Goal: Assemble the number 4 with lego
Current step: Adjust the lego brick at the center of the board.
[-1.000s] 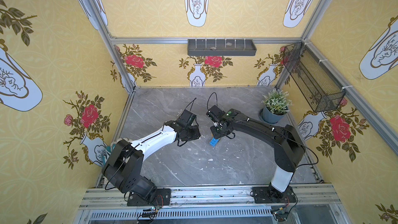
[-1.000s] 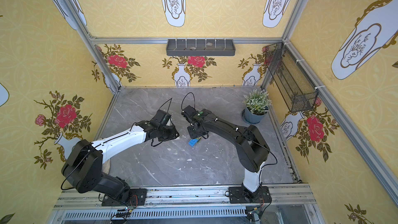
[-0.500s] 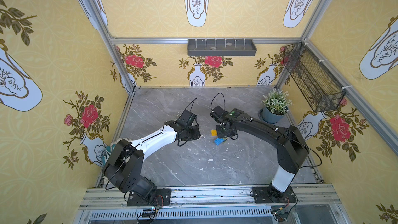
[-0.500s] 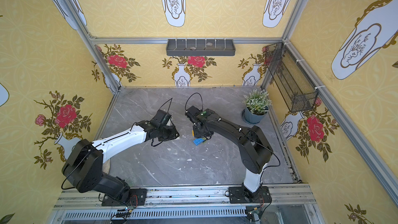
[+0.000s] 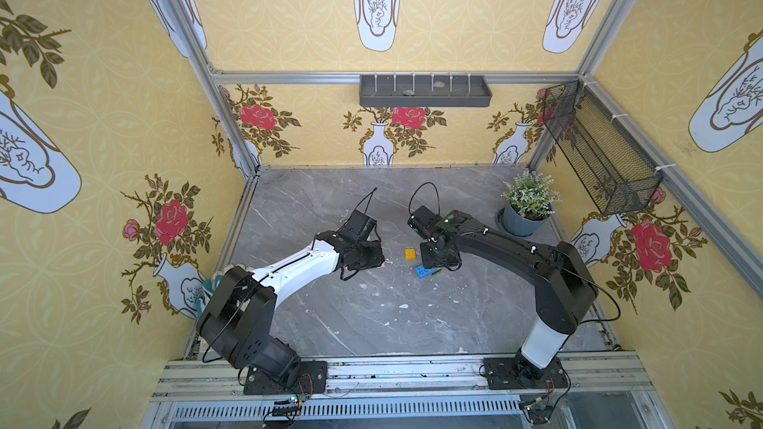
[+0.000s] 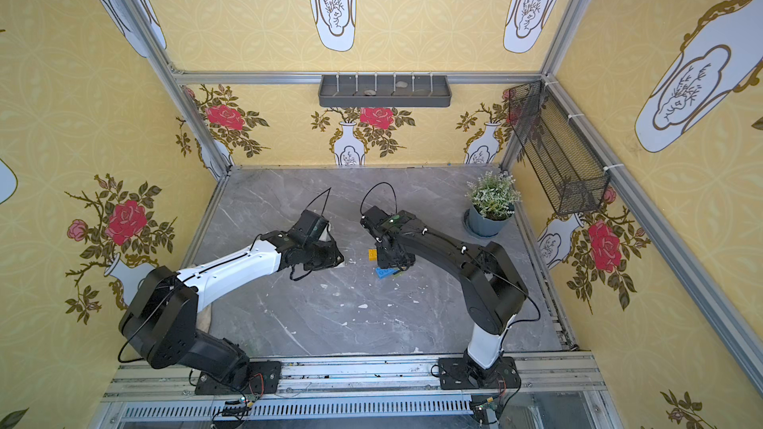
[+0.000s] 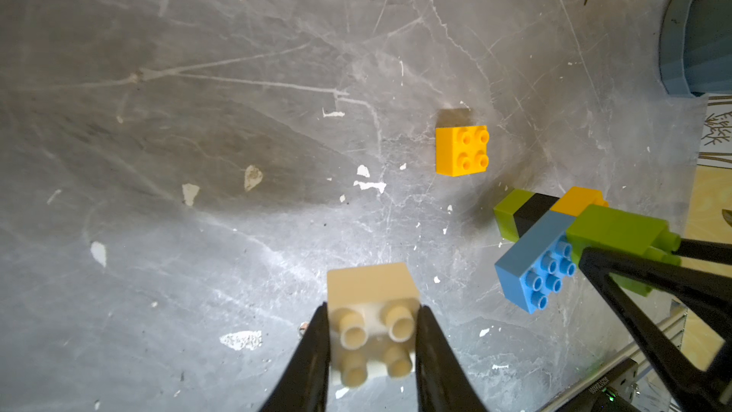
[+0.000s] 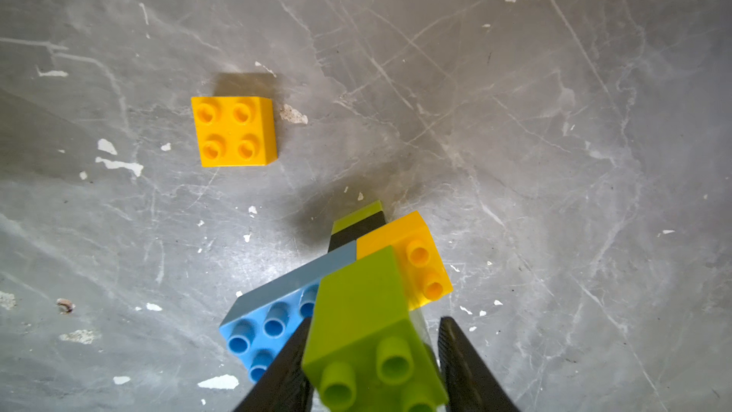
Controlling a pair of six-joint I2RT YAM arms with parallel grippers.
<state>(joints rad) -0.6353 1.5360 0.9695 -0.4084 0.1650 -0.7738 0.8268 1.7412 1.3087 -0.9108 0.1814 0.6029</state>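
While the right gripper [image 8: 374,323] eased its jaws apart around the number 4 [image 8: 356,291], just beside the loose yellow brick [image 8: 233,132], the left gripper [image 7: 372,311] kept the white brick [image 7: 370,287] clamped, likely the next piece.

The grey, marble-veined counter [image 5: 371,323] is showing scattered white chips [image 5: 402,306] and scuffs across its middle. A single yellow brick [image 5: 410,254] is lying studs-up on it near the centre, touching nothing else. Near it a clump of joined bricks [image 5: 424,271], blue, green and yellow, is sitting tilted; whether its low end is touching the counter cannot be told. A potted plant [image 5: 521,224] is standing near the far right corner.
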